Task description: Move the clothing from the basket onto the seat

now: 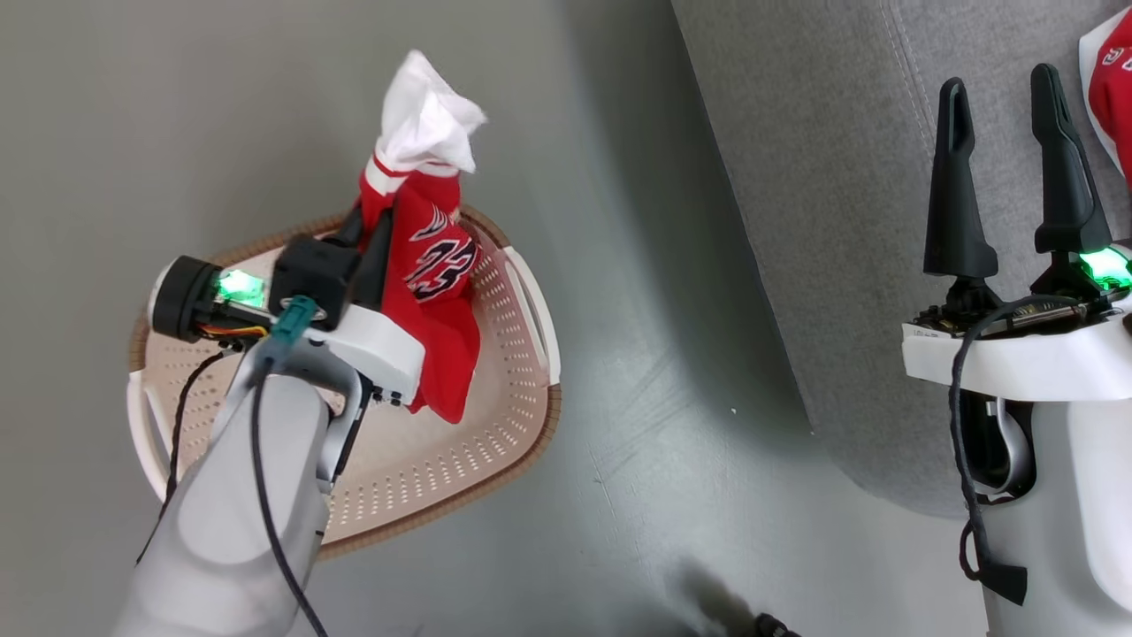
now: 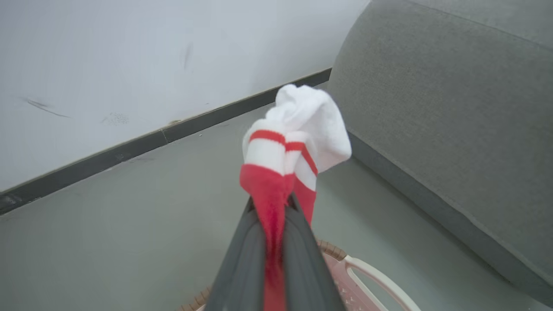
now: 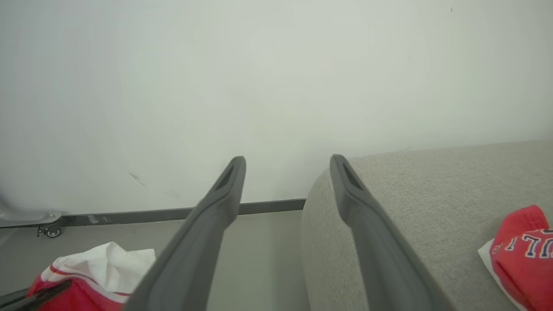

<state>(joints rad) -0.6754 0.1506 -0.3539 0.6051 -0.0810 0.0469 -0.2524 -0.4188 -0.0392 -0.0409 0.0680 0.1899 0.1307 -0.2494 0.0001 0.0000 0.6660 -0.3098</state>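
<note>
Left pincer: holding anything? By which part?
The left pincer is shut on a red garment, pinched just below its white-trimmed end; the rest hangs over the basket.

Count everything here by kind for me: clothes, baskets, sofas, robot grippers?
Basket: 1
Sofa: 1
Red garments: 2, held garment, sofa garment
Grippers: 2, left gripper, right gripper
Total: 6
</note>
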